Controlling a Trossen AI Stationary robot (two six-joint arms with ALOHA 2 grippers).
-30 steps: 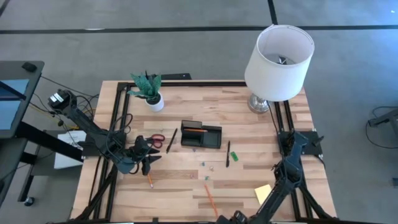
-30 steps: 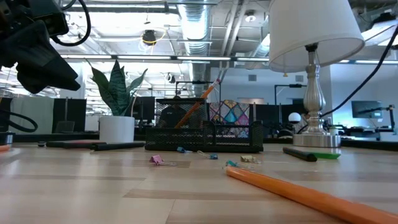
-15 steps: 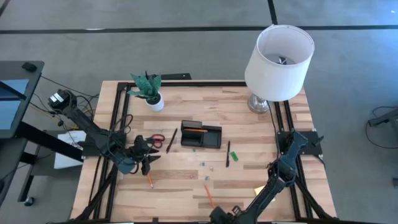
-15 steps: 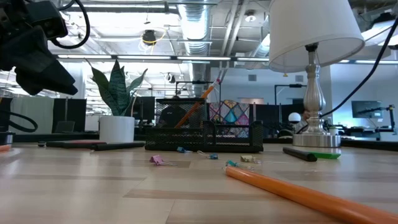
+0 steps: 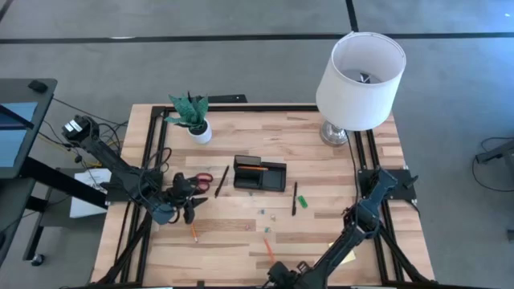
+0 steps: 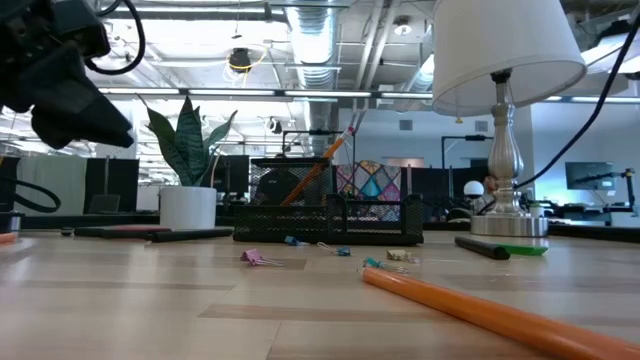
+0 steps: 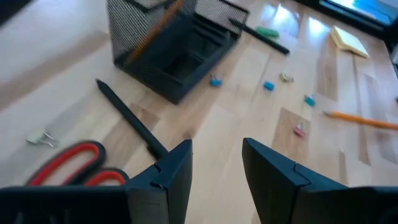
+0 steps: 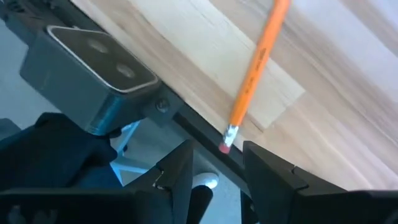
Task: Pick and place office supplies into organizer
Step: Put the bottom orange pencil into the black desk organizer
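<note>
Bright, even light falls from the ceiling fixtures (image 6: 300, 45), and the bench (image 5: 241, 233) carries only faint, soft shadows. White glare patches shine on the wood in the left wrist view, near the sticky pad (image 7: 350, 39). That view is mostly clear, with mild softness in places. From table height, the nearest pencil (image 6: 480, 310) is soft and out of focus.

Two dark, slim jointed arms with black cables, each end effector bearing angular black fingers
</note>
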